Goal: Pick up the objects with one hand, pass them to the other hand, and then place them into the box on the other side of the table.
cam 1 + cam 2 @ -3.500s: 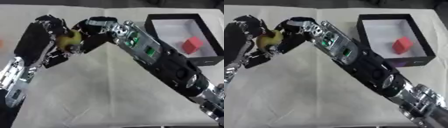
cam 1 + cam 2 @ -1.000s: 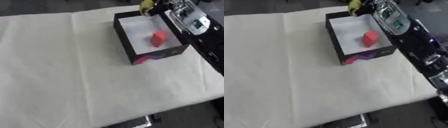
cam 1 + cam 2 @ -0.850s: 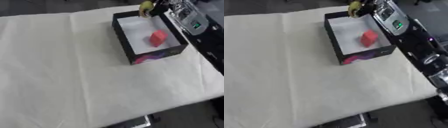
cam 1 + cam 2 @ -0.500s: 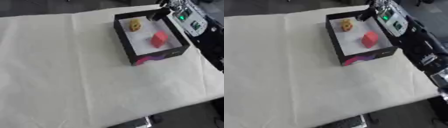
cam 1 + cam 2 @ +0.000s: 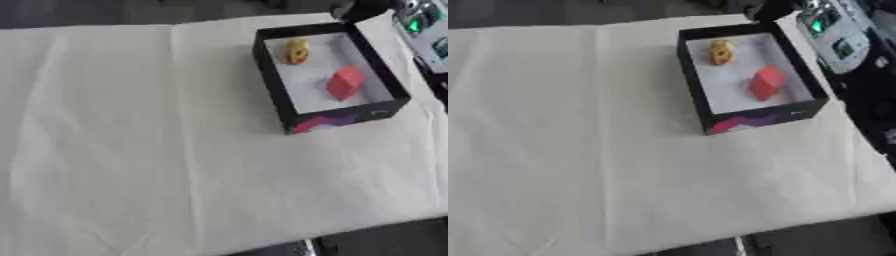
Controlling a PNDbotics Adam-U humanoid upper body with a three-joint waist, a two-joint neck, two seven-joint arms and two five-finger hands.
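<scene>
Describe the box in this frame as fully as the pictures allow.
The box is an open, lidless rectangle with black walls and a white floor; its near outer wall shows a pink and purple patch. It sits askew on the cream cloth toward the table's far right. Inside lie a yellow object near the far end and a red block nearer the middle, apart from each other. No hand touches it.

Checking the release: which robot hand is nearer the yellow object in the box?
Right. The right robot hand sits just past the box's far right corner, close to the yellow object. The left robot hand shows in neither view.
</scene>
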